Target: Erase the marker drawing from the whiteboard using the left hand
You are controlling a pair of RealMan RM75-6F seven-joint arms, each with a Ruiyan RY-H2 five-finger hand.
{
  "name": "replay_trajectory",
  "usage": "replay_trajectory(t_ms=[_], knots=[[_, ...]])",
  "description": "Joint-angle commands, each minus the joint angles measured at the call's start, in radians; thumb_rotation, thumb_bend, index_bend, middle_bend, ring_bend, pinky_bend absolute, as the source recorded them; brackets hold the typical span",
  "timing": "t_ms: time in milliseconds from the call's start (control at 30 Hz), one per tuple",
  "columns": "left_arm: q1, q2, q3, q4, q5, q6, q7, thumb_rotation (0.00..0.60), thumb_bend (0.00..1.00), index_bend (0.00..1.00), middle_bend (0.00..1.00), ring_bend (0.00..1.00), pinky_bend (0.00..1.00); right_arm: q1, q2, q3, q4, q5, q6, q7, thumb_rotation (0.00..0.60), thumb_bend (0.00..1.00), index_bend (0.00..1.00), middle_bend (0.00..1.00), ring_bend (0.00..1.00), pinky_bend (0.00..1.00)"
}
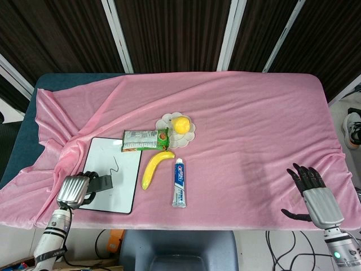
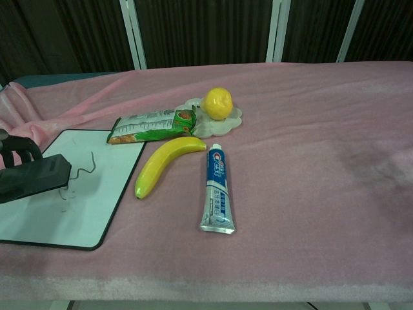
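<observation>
the whiteboard [image 1: 110, 175] lies at the lower left of the frame, a squiggly marker drawing [image 2: 82, 171] on it. the left hand [image 1: 74, 191] grips a dark eraser [image 2: 33, 177] over the board's lower left, beside the squiggle. wiping has not begun yet; next, a pressed sweep across the line. the right hand [image 1: 316, 195], lower right, hangs empty with fingers spread.

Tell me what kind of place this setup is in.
Probably a robot test bench in a lab, not a home: a table draped in pink cloth, household items like a banana and toothpaste laid out, and loose cables on the floor.
</observation>
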Motion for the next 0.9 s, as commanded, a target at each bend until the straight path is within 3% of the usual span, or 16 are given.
replay_trajectory(t_ms=[33, 900], knots=[[-0.004, -0.011, 0.01, -0.007, -0.023, 0.003, 0.036, 0.6, 0.79, 0.64, 0.8, 0.66, 0.58, 0.0, 0.001, -0.003, 0.0, -0.007, 0.003, 0.001, 0.6, 0.22, 0.0, 0.0, 0.0, 0.0], [-0.102, -0.156, -0.02, 0.088, -0.215, 0.008, 0.275, 0.6, 0.78, 0.65, 0.81, 0.67, 0.59, -0.001, 0.009, -0.003, -0.001, -0.008, 0.013, 0.02, 0.6, 0.22, 0.0, 0.0, 0.0, 0.0]])
